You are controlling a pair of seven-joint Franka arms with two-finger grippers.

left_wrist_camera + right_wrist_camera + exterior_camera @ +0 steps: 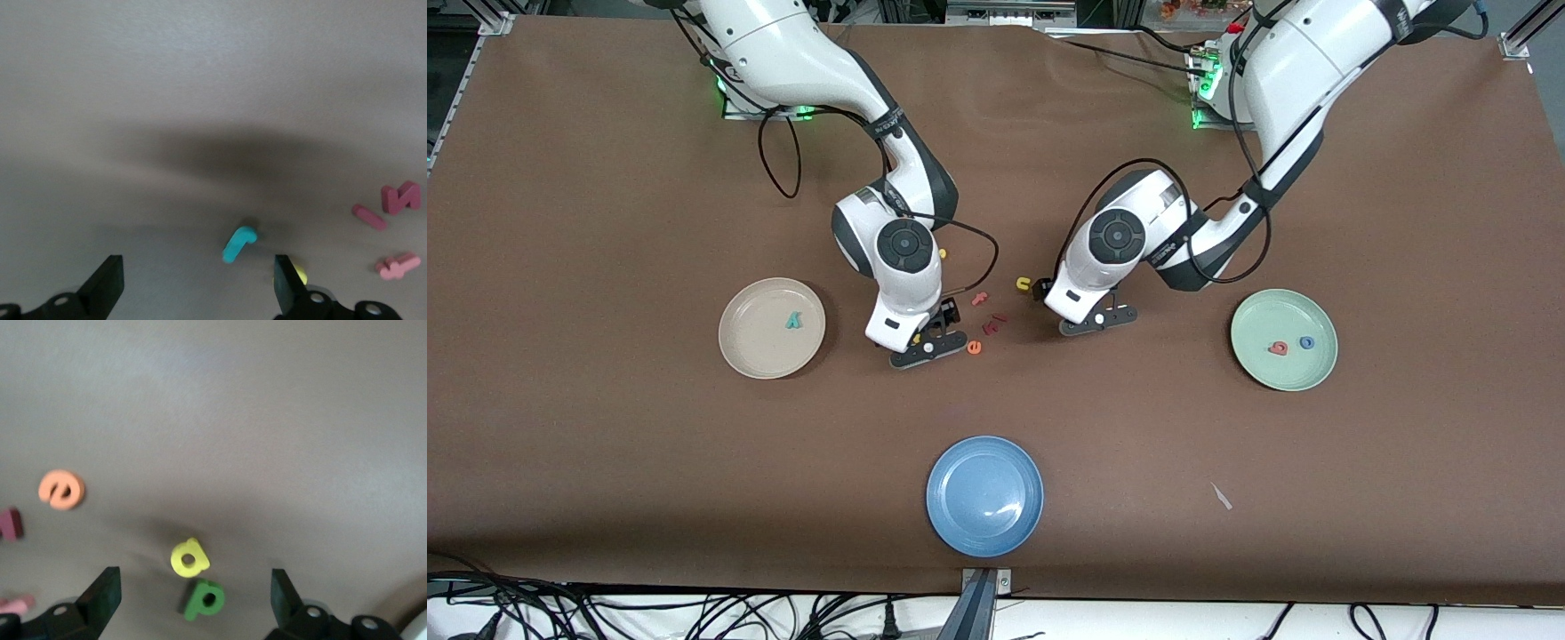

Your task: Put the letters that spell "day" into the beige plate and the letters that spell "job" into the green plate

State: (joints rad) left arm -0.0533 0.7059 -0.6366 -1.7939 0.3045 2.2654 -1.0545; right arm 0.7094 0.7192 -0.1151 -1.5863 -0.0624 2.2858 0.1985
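**Both grippers low over the loose letters at mid-table**

Front view: The beige plate (772,328) is seen toward the right arm's end of the table, with the teal y (793,320) lying in it. The green plate (1284,340) is seen toward the left arm's end, holding the pinkish-red b (1279,348) and the blue o (1307,342). A blue plate (984,496) lies nearer the camera than both, between them. The right gripper (935,331) is held low beside an orange e (974,348); dark red pieces (994,322) and a pink letter (980,300) lie between the 2 arms. The left gripper (1080,313) is held low near a yellow letter (1022,284).

Left wrist view: The left gripper (198,283) is seen released, jaws spread wide, nothing between them. The teal j (238,243) lies on the table just ahead of the fingertips.

Right wrist view: The right gripper (195,593) is likewise released and holds nothing. The yellow a (189,558) and green d (203,599) lie touching between its fingers.
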